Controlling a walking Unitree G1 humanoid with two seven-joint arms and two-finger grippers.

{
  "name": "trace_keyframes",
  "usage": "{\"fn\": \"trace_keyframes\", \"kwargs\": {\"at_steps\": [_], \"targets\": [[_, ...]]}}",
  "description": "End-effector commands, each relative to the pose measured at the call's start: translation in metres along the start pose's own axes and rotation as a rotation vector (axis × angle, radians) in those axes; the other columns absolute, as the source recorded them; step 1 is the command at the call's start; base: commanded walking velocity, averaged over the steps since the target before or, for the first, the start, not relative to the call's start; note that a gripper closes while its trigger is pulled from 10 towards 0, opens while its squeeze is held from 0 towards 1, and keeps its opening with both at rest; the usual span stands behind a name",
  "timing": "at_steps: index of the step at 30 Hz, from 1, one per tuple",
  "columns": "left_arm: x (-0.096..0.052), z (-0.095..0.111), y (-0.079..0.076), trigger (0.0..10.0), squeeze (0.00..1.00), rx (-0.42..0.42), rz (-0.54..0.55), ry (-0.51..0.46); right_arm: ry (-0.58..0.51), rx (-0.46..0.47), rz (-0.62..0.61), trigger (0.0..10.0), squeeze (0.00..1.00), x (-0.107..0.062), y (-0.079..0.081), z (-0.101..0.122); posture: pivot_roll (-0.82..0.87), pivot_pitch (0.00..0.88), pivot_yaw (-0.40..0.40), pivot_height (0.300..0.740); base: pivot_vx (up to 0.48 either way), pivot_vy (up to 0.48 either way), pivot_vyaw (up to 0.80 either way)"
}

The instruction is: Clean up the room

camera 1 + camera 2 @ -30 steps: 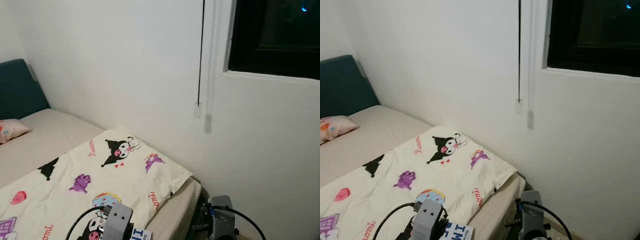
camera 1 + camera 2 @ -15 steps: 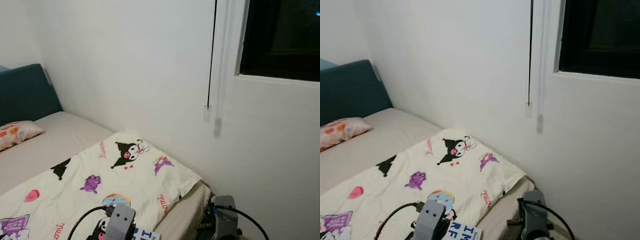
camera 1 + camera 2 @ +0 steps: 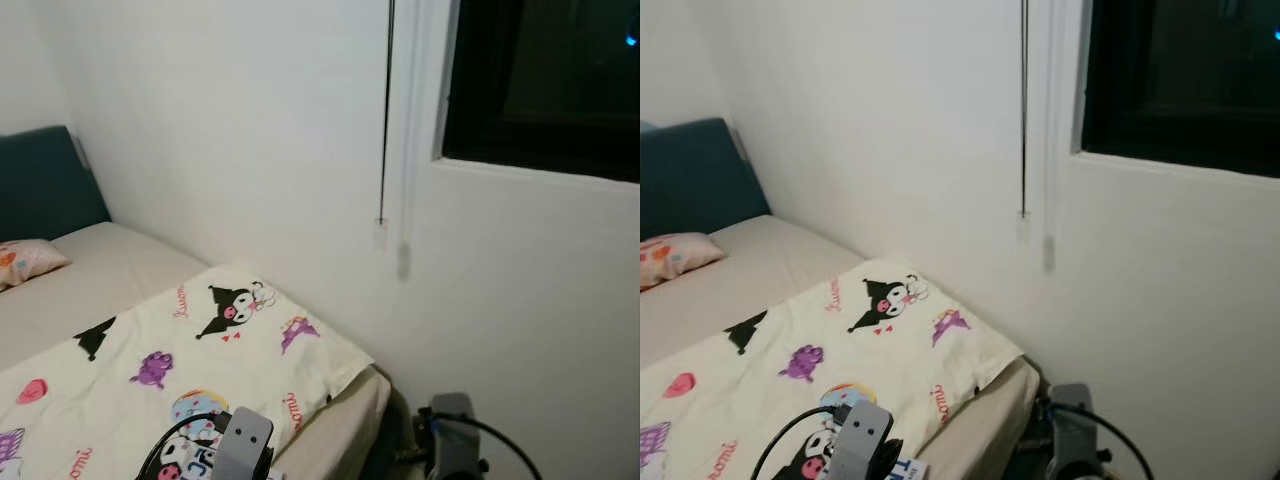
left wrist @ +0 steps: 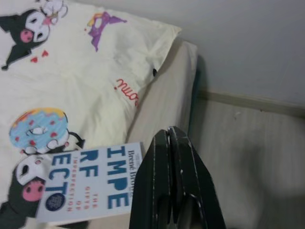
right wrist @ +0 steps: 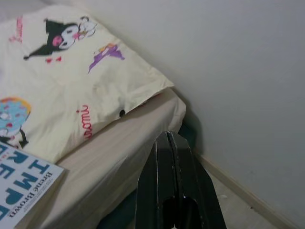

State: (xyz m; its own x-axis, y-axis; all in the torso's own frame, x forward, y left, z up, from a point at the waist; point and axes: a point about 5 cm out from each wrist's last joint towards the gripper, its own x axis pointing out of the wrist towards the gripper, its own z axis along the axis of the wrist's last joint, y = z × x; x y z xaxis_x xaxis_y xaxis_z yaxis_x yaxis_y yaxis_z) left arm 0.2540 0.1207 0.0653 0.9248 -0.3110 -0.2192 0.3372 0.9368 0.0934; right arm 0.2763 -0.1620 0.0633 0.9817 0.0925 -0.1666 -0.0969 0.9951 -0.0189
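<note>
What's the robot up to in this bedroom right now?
The robot stands at the foot corner of a beige bed, by the white wall. Both grippers are shut and hold nothing: the left gripper hovers beside a white paperback book with blue lettering, which lies on the cream cartoon-print blanket. The right gripper hangs over the mattress corner. A pink patterned pillow sits near the dark teal headboard.

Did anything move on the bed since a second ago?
Nothing on the bed moved; only the camera swung, so the whole picture shifted. The book lies on the blanket as before, nothing was taken hold of or let go, and both grippers, left and right, stay shut.
</note>
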Motion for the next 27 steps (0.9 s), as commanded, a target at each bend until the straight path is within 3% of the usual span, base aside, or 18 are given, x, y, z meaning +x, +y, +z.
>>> {"fn": "trace_keyframes", "kwargs": {"at_steps": [1,6,23,27], "targets": [[-0.0017,-0.0063,-0.0005,10.0,0.0,-0.046,0.001,0.038,0.018,0.01,0.001,10.0,0.0,-0.0022,0.0009,-0.0047,-0.1,0.119,0.067,0.74,0.0,0.0,0.0],[-0.0016,-0.0045,0.0015,10.0,0.0,-0.051,0.01,0.025,0.017,0.011,0.002,10.0,0.0,-0.002,0.0013,-0.0045,-0.1,0.12,0.067,0.74,0.0,0.384,0.0],[-0.0011,-0.0036,0.0017,10.0,0.0,-0.019,0.011,0.016,0.027,-0.005,0.01,10.0,0.0,-0.0014,0.0008,-0.0046,-0.1,0.124,0.068,0.74,0.0,0.0,0.0],[-0.0003,-0.0041,0.0091,10.0,0.0,-0.003,0.093,0.015,0.029,-0.042,0.021,10.0,0.0,-0.0008,0.0035,-0.0048,-0.1,0.127,0.066,0.74,0.0,0.0,0.8]]}}
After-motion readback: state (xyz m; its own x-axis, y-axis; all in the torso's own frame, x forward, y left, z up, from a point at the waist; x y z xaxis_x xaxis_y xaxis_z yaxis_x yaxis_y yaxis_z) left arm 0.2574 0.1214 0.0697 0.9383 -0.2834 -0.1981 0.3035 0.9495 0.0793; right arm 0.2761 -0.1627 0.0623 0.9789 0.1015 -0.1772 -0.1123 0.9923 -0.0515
